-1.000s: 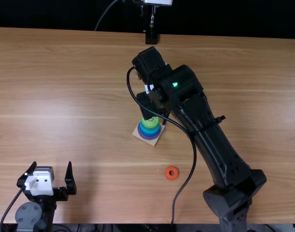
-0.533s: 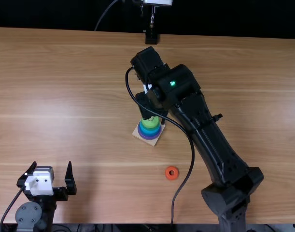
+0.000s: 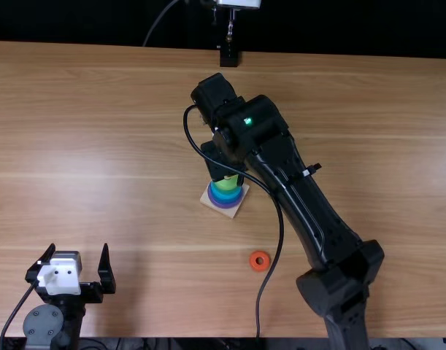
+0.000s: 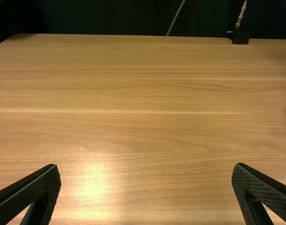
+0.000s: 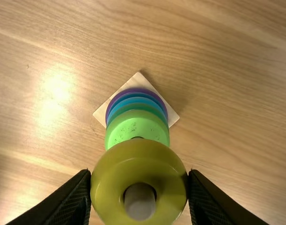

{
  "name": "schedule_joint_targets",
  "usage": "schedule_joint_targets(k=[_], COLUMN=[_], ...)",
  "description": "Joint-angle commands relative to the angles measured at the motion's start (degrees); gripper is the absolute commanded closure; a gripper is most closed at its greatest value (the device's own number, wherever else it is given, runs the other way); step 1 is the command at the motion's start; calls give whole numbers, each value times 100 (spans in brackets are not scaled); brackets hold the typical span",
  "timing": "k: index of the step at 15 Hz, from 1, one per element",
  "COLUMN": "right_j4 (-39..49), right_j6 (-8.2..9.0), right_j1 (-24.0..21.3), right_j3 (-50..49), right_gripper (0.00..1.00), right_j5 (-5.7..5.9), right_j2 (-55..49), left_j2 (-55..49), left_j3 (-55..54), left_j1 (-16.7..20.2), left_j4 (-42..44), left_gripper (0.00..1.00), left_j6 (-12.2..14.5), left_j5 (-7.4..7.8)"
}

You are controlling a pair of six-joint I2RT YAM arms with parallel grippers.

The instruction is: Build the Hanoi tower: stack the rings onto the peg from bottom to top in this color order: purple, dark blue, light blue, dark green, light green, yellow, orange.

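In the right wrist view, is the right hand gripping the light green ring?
No, the right hand has the yellow ring between its fingers, above the light green ring.

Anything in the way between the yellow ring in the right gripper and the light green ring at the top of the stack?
Nothing visible. The peg shows in the hole of the yellow ring, and the light green ring lies below.

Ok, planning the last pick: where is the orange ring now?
In the top view, the orange ring lies on the table, below and right of the wooden base, beside the black cable.
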Motion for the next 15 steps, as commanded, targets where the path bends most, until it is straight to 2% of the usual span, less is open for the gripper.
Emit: schedule_joint_targets(k=[1,2,8,10,12,15], right_j4=[7,7,134,186,1009,2971], right_j6=[41,31,31,20,10,-1], right_j1=[58,67,243,260,260,234], right_j3=[93,66,172,-30,-1085,-2957], right_gripper=[43,0,0,0,0,0], right_j5=[4,4,36,36,47,57], right_j2=[22,22,-83,-628,-1226,-2527], left_j2=[-67,-67,-67,-67,-67,-67], left_j3=[-600,-600,-600,-600,-600,-600], left_j1=[-20,-20,-20,-20,-20,-20], left_j4=[-451,-451,-451,-451,-451,-451], left_gripper=[0,0,0,0,0,0], left_j6=[63,63,63,63,63,63], left_j5=[-5,-5,-5,-5,-5,-5])
